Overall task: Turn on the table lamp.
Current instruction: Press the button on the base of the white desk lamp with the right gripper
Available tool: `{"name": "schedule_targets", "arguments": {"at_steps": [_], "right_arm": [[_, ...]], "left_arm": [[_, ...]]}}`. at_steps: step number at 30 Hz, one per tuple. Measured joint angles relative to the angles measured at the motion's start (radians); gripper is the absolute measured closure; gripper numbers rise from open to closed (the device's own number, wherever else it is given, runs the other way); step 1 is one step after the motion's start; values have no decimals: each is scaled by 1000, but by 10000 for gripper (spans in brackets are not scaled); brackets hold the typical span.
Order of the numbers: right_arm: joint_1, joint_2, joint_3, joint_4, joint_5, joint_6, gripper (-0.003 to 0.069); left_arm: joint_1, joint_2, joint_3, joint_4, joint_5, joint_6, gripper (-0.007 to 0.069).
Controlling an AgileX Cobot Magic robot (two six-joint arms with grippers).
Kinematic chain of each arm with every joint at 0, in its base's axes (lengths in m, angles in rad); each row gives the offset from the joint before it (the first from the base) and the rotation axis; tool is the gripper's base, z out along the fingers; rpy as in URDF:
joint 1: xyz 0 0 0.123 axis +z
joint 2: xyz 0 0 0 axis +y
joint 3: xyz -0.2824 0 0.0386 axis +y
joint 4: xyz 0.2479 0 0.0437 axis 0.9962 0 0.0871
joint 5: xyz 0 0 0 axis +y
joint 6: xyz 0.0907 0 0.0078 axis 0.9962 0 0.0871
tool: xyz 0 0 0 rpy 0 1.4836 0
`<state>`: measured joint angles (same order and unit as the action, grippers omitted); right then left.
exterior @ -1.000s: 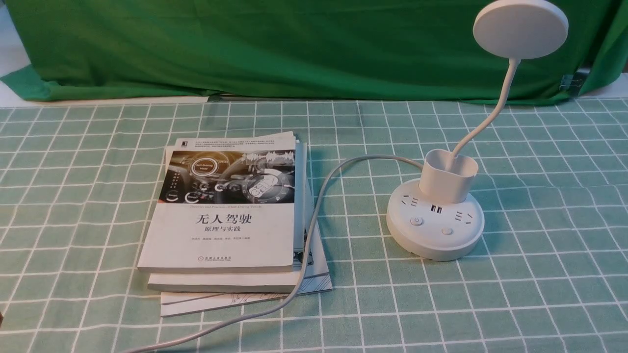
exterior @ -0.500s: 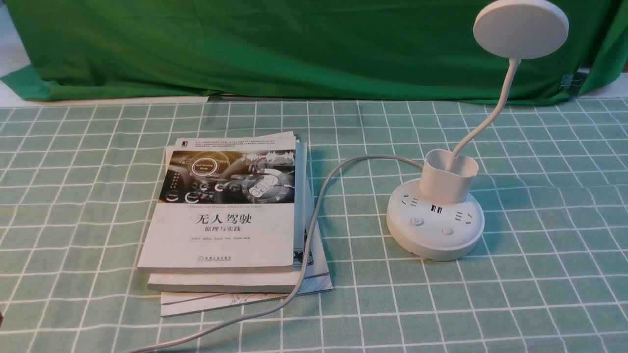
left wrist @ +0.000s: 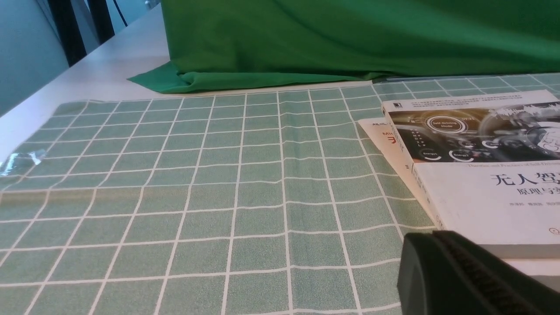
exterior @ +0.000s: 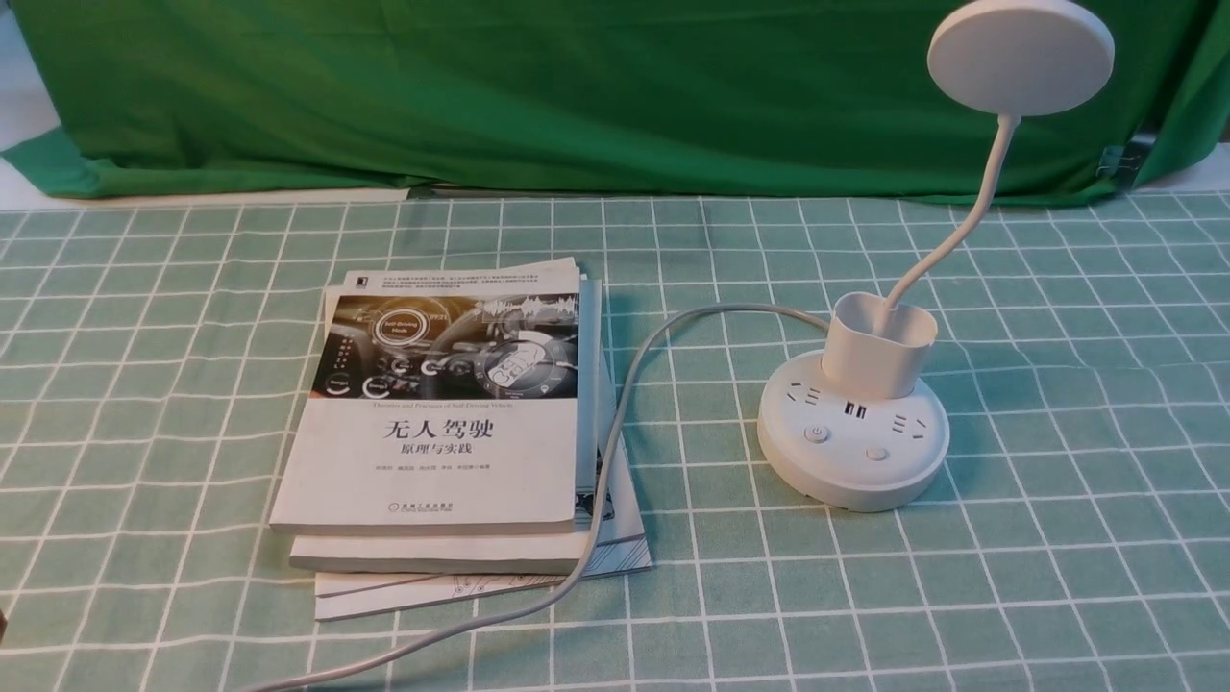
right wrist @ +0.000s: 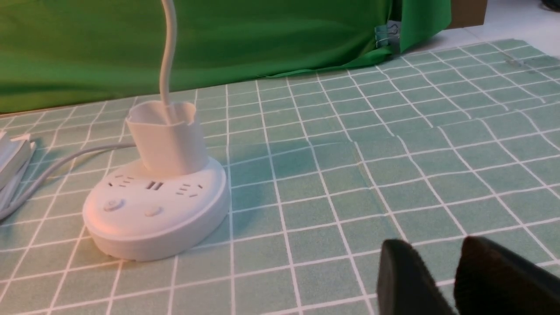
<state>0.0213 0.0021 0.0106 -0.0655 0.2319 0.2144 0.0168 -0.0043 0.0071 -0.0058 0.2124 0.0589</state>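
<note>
The white table lamp stands on the right of the cloth, with its round base (exterior: 853, 471) under a cup-shaped holder (exterior: 879, 344). A thin neck (exterior: 971, 211) rises to the flat disc head (exterior: 1020, 56), which shows no glow. Two buttons (exterior: 816, 433) (exterior: 874, 453) sit on the base's near side. In the right wrist view the base (right wrist: 153, 227) lies ahead and to one side of my right gripper (right wrist: 435, 249), which is open a little, empty and well apart from it. My left gripper (left wrist: 433, 238) is shut and empty beside the books. Neither gripper shows in the front view.
A stack of books (exterior: 452, 423) lies left of the lamp, and the lamp's white cord (exterior: 615, 423) runs over its right edge toward the table's front. A green checked cloth (exterior: 1057, 577) covers the table. A green backdrop (exterior: 577, 96) hangs behind.
</note>
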Motion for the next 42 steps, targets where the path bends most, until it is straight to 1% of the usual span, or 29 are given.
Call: {"name": "schedule_targets", "arguments": {"at_steps": [3, 5, 7, 9, 10, 12, 14, 18, 23, 26, 27, 29, 30, 31, 32, 33, 36, 37, 39, 40, 41, 42], "right_arm": [[0, 0, 0, 0, 0, 3, 418], [0, 0, 0, 66, -2, 80, 418], [0, 0, 0, 170, -2, 235, 418], [0, 0, 0, 270, -2, 444, 418], [0, 0, 0, 298, -2, 547, 418], [0, 0, 0, 319, -2, 680, 418], [0, 0, 0, 310, -2, 714, 418], [0, 0, 0, 283, -15, 627, 418], [0, 0, 0, 276, -79, 526, 418], [7, 0, 0, 274, -152, 451, 419], [11, 0, -9, 274, -155, 421, 426], [24, 16, -54, 274, -136, 347, 470], [28, 19, -62, 274, -132, 330, 486], [42, 61, -122, 274, -100, 261, 552], [56, 109, -196, 274, -65, 196, 595], [69, 156, -255, 274, -30, 136, 614], [110, 319, -436, 274, 97, -40, 627], [113, 345, -463, 274, 118, -67, 627], [148, 503, -619, 275, 254, -228, 627], [163, 570, -677, 276, 311, -290, 627], [170, 584, -688, 277, 322, -312, 627], [187, 675, -758, 277, 393, -369, 627]], "left_arm": [[0, 0, 0, 0, 0, 0, 603], [0, 0, 0, 0, 0, 0, 603], [0, 0, 0, 0, 0, 0, 603], [0, 0, 0, 0, 0, 0, 603], [0, 0, 0, 6, 0, 0, 603], [0, 0, 0, 6, 0, 0, 603], [0, 0, 0, 6, 0, 0, 603], [0, 0, 0, 0, 0, 0, 603], [0, 0, 0, 6, 0, 0, 603], [0, 0, 0, 0, 0, 0, 603], [0, 0, 0, 6, 0, 0, 603], [0, 0, 0, 6, 0, 0, 603], [0, 0, 0, 6, 0, 0, 603], [0, 0, 0, 6, 0, 0, 603], [0, 0, 0, 6, 0, 0, 603], [0, 0, 0, 6, 0, 0, 603], [0, 0, 0, 0, 0, 0, 603], [0, 0, 0, 0, 0, 0, 603], [0, 0, 0, 0, 0, 0, 603], [0, 0, 0, 0, 0, 0, 603], [0, 0, 0, 0, 0, 0, 603], [0, 0, 0, 6, 0, 0, 603]]}}
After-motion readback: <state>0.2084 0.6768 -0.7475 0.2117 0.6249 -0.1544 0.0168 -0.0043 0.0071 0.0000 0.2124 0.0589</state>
